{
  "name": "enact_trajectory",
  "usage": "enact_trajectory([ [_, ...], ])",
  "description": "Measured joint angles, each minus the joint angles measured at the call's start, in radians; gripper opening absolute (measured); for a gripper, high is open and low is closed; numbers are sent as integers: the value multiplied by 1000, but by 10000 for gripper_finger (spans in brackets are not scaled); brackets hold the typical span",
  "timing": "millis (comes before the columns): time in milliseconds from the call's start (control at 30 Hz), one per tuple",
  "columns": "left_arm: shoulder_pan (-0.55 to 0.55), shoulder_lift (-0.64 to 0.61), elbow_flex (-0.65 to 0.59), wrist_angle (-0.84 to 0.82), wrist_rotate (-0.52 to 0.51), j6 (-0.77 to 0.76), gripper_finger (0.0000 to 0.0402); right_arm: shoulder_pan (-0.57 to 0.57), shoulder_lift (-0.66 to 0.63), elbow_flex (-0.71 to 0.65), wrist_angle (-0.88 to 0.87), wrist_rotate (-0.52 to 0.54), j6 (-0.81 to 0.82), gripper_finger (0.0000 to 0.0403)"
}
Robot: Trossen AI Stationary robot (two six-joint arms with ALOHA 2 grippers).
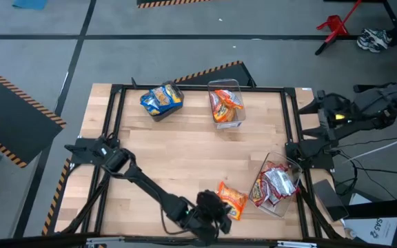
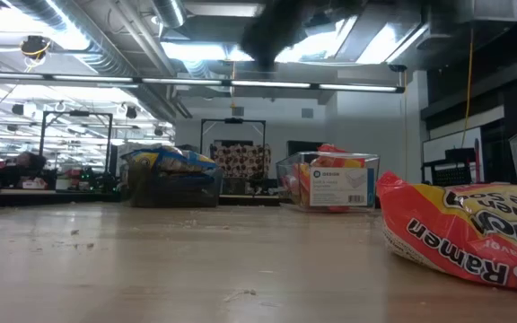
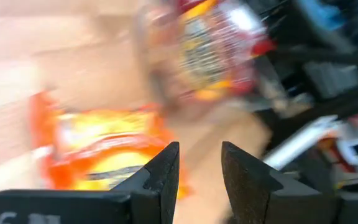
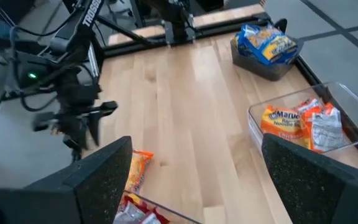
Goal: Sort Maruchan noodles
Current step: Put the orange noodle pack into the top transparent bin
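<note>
One orange Maruchan noodle packet (image 1: 231, 200) lies flat on the wooden table near its front edge; it also shows in the left wrist view as the orange packet (image 3: 104, 149) and in the low view as the packet (image 2: 474, 229). My left gripper (image 3: 200, 163) hovers just beside it on its near side, also seen from above as the left gripper (image 1: 219, 213). Its fingers are open by a narrow gap with nothing between them. My right gripper (image 4: 194, 162) waits raised at the table's right edge, wide open and empty.
Three bins stand on the table. The one with blue-and-yellow packets (image 1: 163, 100) is at the far left, the one with orange packets (image 1: 226, 105) at the far middle, and the one with red packets (image 1: 274, 184) at the near right, close to the loose packet.
</note>
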Motion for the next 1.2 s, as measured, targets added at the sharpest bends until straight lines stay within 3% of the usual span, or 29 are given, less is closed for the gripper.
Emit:
enact_trajectory([
  [133, 32, 0, -98, -3, 83, 63, 119, 0, 1, -37, 0, 0, 0, 347],
  [367, 47, -2, -120, 0, 386, 236, 152, 0, -3, -45, 2, -9, 8, 347],
  [767, 55, -12, -120, 22, 472, 205, 237, 0, -12, -45, 2, 1, -2, 347],
  [933, 79, -13, -120, 45, 538, 66, 239, 0, -11, -45, 2, 2, -19, 347],
  [1067, 92, -12, -120, 49, 493, 64, 238, 0, -11, -45, 3, 2, -24, 347],
  [1200, 122, -16, -120, -15, 670, 78, 237, 0, -11, -45, 3, 27, -25, 347],
])
